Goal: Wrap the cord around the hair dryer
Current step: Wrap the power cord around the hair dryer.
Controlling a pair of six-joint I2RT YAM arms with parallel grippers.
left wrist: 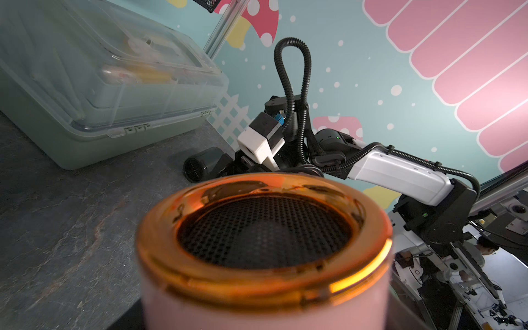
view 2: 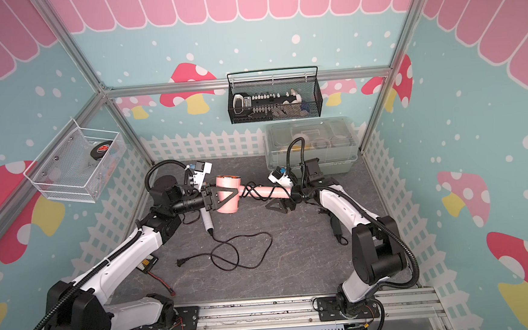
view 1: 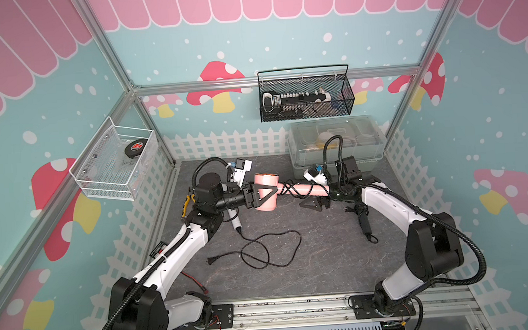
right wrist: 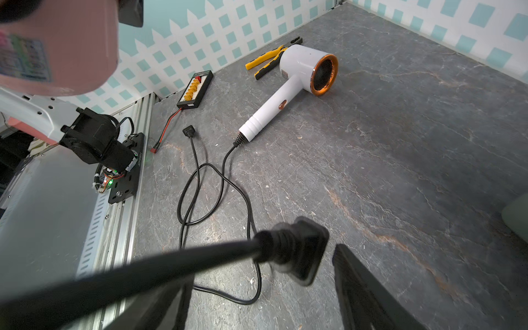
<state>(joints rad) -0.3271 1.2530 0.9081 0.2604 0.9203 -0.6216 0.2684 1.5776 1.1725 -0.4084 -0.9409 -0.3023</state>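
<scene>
**A:** The left end effector (view 1: pixel 272 191) is clamped across the barrel of the pink hair dryer (view 1: pixel 266 204). We hold the dryer above the bench (view 1: pixel 325 262) with its handle pointing toward the right arm.

**B:** And the right end effector (view 1: pixel 315 204)?

**A:** It sits just below the end of the handle, jaws apart. In the right wrist view the plug (right wrist: pixel 297 251) lies between them. There is a gap between the plug and the one finger (right wrist: pixel 360 285) we see clearly, so we judge nothing is gripped there.

**B:** Where is the cord (view 1: pixel 292 190)?

**A:** Several crossing turns sit around the handle in both top views. We judge the winding nearly done, and the step in hand is letting go of the tail.

**B:** What does the next move call for?

**A:** We need the plug end lying snug against the wraps so they do not slacken. Then we draw the right arm clear without catching a loop, and lower the dryer to the bench.

**B:** And the white hair dryer (right wrist: pixel 300 74) with its loose lead (view 1: pixel 271 250)?

**A:** Both lie on the bench, well apart from our hold. We set down away from them.
</scene>
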